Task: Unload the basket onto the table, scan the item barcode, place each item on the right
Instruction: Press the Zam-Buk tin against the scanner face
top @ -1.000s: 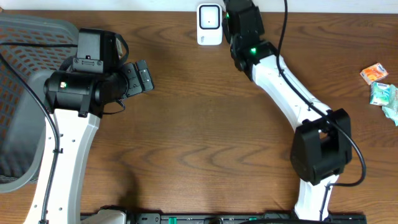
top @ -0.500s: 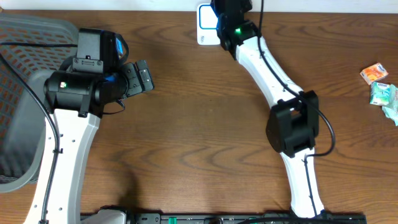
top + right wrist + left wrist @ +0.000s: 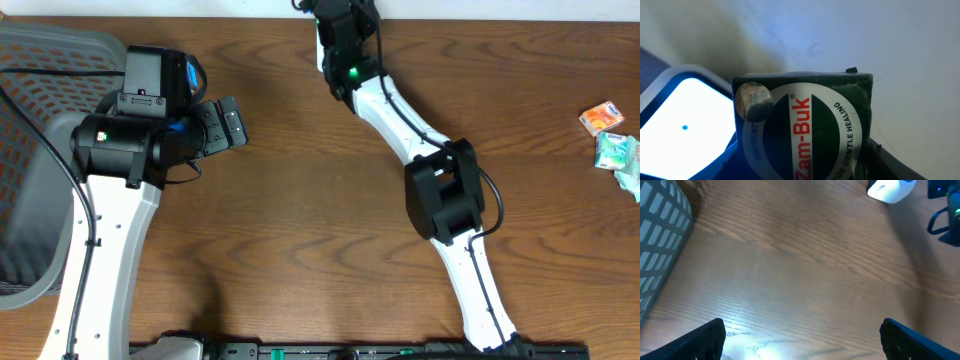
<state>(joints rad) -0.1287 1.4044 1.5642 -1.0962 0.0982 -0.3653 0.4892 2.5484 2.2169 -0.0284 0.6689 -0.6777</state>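
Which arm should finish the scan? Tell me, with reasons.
Right. The right pincer holds the box beside the lit scanner; the left pincer hangs open and empty over the table, apart from both.

**Box beside the scanner at the far edge**

The right gripper (image 3: pixel 338 22) sits at the far edge of the table (image 3: pixel 320 200), with the Zam-Buk box (image 3: pixel 805 130) between its fingers. In the right wrist view the scanner (image 3: pixel 680 125) lies just left of the box, partly behind it. The basket (image 3: pixel 40 150) stands at the left edge, with the left gripper (image 3: pixel 228 124) just right of it. A few packets (image 3: pixel 617 152) lie at the right edge.
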